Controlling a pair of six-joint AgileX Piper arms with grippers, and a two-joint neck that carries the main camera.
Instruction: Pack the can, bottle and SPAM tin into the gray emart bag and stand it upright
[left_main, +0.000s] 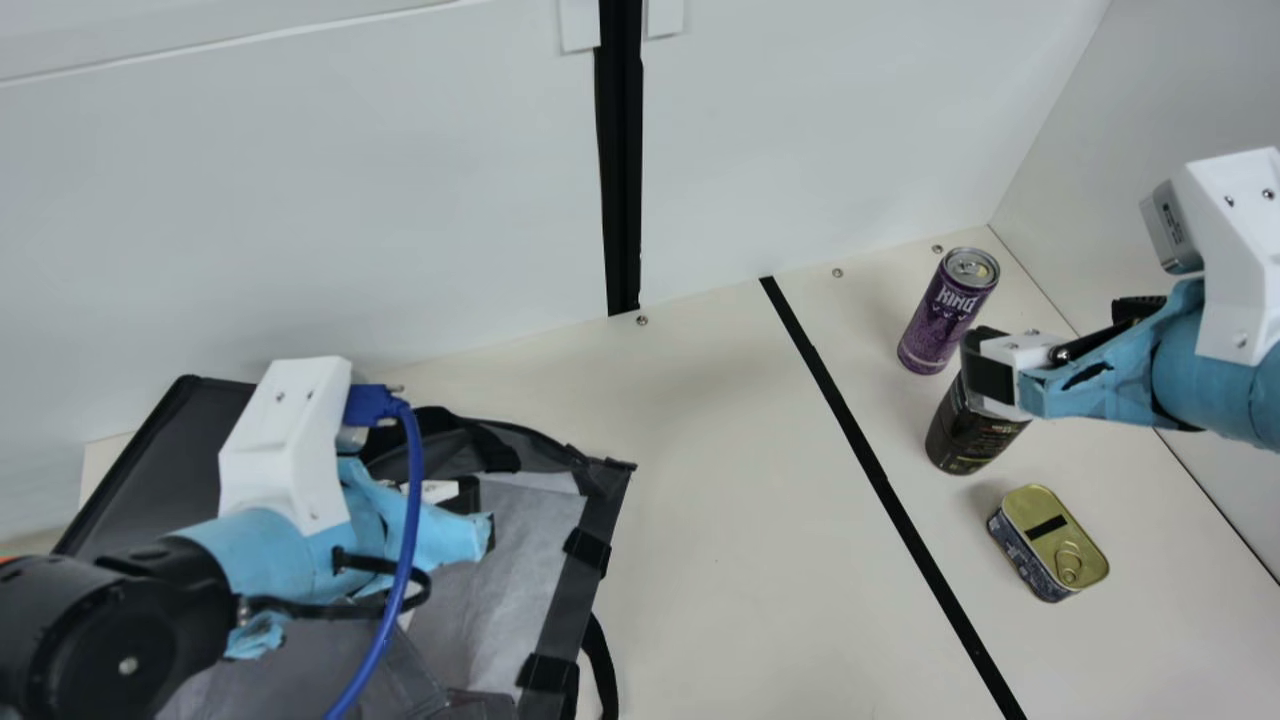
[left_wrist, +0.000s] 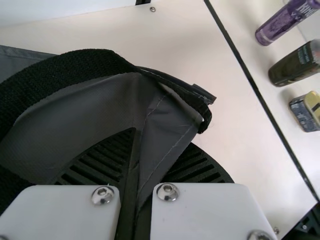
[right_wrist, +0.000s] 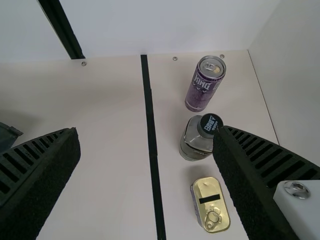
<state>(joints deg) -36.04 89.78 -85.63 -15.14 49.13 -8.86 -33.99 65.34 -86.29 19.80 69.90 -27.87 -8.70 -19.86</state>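
Can (left_main: 942, 320), bottle (left_main: 965, 440) and SPAM tin (left_main: 1035, 530) sit right of frame, the gray emart bag (left_main: 500, 610) lower left. My left gripper (left_main: 482, 530) pinches its cloth; my right gripper (left_main: 985, 372) is spread wide.

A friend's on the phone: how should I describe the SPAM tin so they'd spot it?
A black line crosses the cream table. Right of it in the main view is the SPAM tin: low and gold-lidded, unlike the tall bottle and can.
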